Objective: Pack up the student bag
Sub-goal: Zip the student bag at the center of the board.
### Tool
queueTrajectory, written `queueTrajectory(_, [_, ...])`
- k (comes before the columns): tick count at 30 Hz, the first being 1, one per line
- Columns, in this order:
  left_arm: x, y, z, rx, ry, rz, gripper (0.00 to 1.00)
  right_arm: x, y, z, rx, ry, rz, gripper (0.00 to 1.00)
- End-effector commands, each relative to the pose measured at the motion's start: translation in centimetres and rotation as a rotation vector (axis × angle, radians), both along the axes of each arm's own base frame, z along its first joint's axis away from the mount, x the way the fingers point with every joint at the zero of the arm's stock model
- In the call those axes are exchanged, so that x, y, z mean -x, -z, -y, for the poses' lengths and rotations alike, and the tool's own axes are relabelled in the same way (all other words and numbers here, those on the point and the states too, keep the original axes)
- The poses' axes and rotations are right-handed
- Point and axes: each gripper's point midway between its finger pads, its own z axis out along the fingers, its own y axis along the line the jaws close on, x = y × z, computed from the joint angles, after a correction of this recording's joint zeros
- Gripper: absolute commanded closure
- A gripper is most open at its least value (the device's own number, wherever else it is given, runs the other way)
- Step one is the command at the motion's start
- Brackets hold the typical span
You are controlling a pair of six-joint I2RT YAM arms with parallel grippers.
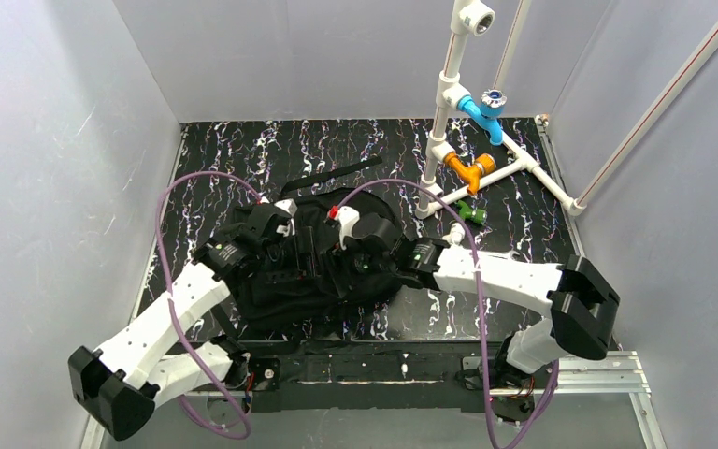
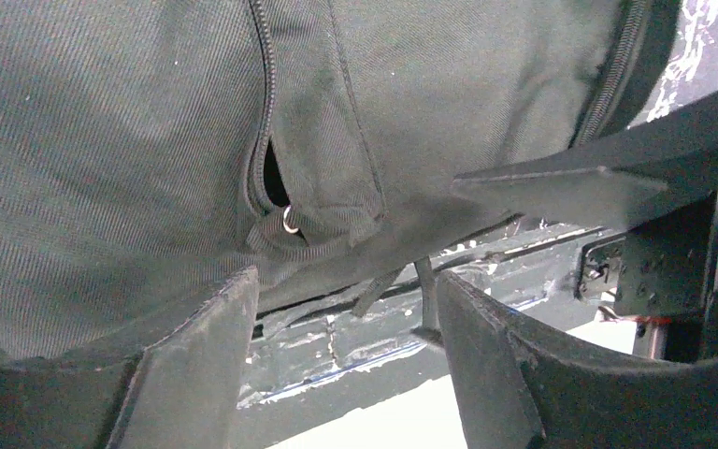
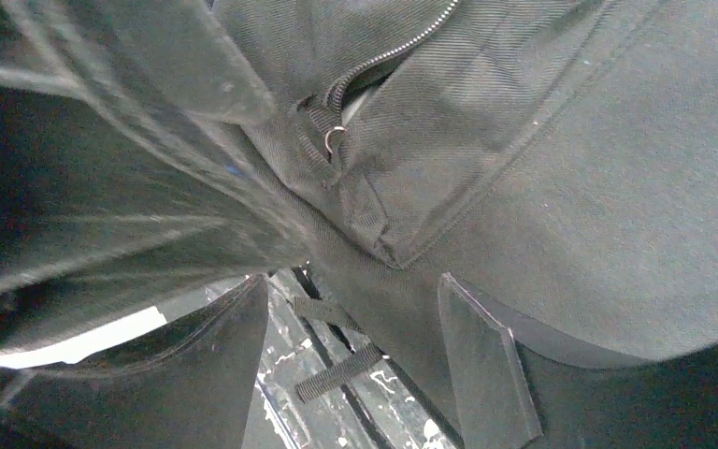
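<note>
Now my left gripper (image 2: 341,309) & right gripper (image 3: 351,318) gape empty over the student bag (image 1: 280,304); I'd pinch the zip pull (image 2: 290,222) squarely, other pinning fabric.

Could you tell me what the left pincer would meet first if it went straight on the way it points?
Probably the student bag: the open left pincer points at its black fabric near the zipper's ring pull, though depth is unclear.
</note>
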Motion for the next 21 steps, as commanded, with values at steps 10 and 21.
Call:
queueTrajectory(10, [0.1, 2.5, 0.8, -0.078, 0.011, -0.179, 0.52, 0.0, 1.5, -2.9, -0.054, -0.023, 0.042, 0.30])
queueTrajectory(21, [-0.8, 1.3, -1.3, -0.144, -0.029, -0.060, 1.00, -0.4, 3.1, -3.2, -0.037, 0.007, 0.102, 0.35])
